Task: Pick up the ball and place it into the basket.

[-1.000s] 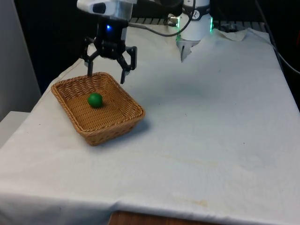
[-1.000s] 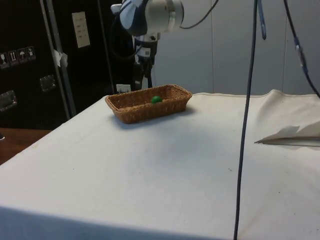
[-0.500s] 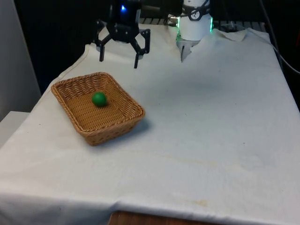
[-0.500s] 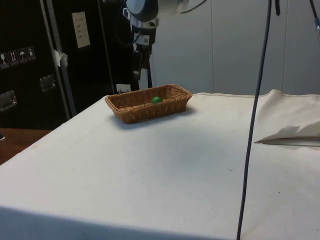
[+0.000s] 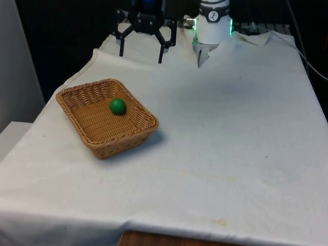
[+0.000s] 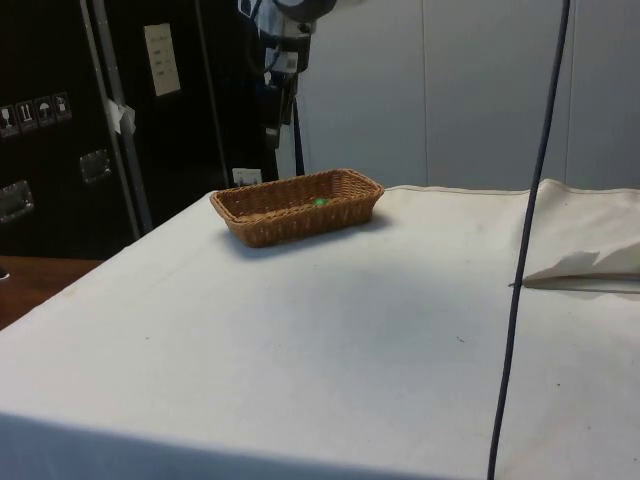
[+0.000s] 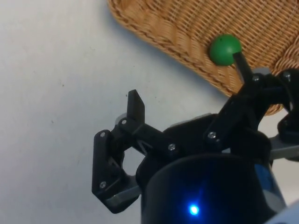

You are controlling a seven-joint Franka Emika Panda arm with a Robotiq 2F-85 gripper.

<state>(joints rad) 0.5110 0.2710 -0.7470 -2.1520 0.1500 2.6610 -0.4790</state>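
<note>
A small green ball (image 5: 118,106) lies inside the brown wicker basket (image 5: 97,146), near the basket's far right wall in the front view. From the side the ball (image 6: 320,202) peeks just over the basket's rim (image 6: 262,230). My black gripper (image 5: 141,55) hangs open and empty, high above the cloth and beyond the basket's far side. In the side view the gripper (image 6: 282,130) sits well above the basket. The wrist view looks down past one fingertip (image 7: 136,103) onto the ball (image 7: 224,49) in the basket (image 7: 163,28).
The basket stands near the table's edge at the front view's left. A folded ridge of white cloth (image 5: 205,54) rises at the far end by the robot's base. A dark cable (image 6: 525,240) hangs down in the side view.
The open gripper has risen and drawn back away from the basket, toward the far end. The ball has rolled a little toward the front view's right inside the basket.
</note>
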